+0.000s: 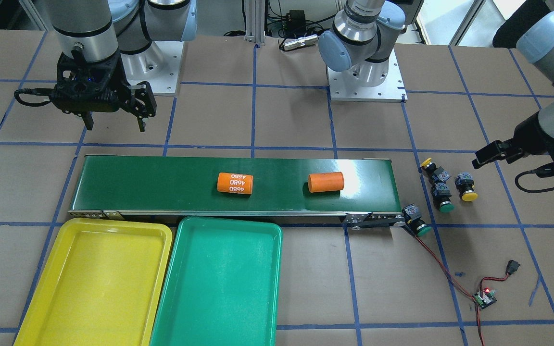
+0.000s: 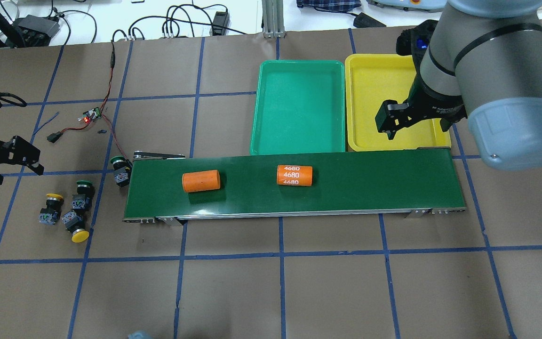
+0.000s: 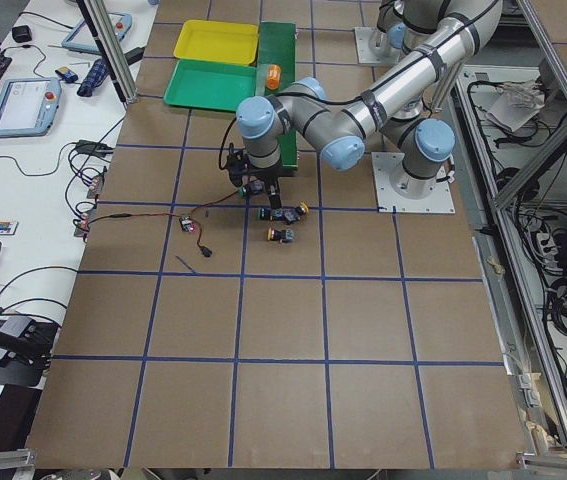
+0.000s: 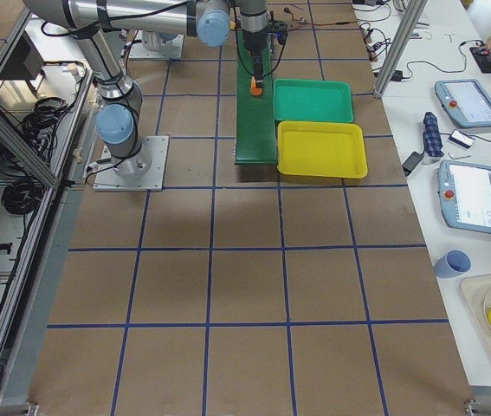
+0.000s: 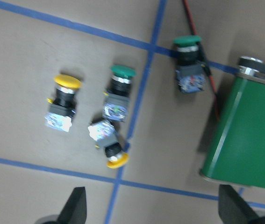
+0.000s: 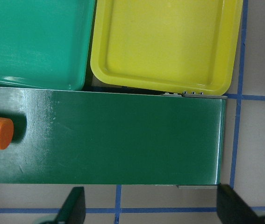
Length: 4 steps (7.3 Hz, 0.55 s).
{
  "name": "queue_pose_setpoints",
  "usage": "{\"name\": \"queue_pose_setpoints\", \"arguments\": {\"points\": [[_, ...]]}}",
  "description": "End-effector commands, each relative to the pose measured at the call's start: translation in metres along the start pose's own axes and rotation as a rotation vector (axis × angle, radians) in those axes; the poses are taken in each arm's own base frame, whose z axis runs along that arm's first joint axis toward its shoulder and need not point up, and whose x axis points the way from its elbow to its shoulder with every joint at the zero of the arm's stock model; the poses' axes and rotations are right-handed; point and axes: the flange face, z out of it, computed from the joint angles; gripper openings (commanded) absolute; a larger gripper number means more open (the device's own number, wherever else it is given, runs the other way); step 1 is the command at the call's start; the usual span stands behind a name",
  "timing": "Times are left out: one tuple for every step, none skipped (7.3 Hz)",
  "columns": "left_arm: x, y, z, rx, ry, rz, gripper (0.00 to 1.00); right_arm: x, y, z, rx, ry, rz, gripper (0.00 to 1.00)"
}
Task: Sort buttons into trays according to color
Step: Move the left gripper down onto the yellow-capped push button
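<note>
Buttons (image 5: 117,95) show in L wrist cam, not R's.

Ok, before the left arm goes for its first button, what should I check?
1. Left gripper open, holding nothing: ok.
2. Finger room around the lone yellow button: ok.
3. Finger room at the middle green button and lower yellow button, lying close together: not ok.
4. End green button by the conveyor belt free of the red wire: not ok.
5. Yellow tray and green tray hold nothing: ok.
6. Right gripper open, above the belt's far end, away from the buttons: ok.
</note>
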Motion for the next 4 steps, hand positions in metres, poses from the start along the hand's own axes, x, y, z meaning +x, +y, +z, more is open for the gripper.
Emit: {"name": "queue_pose_setpoints", "arguments": {"points": [[-0.004,-0.002,0.053,0.037,-0.036,0.092,1.0,0.0,0.0,0.001,-0.001,0.002,0.0,1.0],[-0.01,-0.004,0.063,0.036,-0.043,0.118,1.0,0.0,0.0,0.001,-0.002,0.001,0.0,1.0],[-0.014,-0.007,0.078,0.01,-0.029,0.119,1.0,0.0,0.0,0.001,-0.004,0.001,0.0,1.0],[-0.02,-0.015,0.088,0.002,-0.036,0.118,1.0,0.0,0.0,0.001,-0.004,0.0,0.0,1.0]]}}
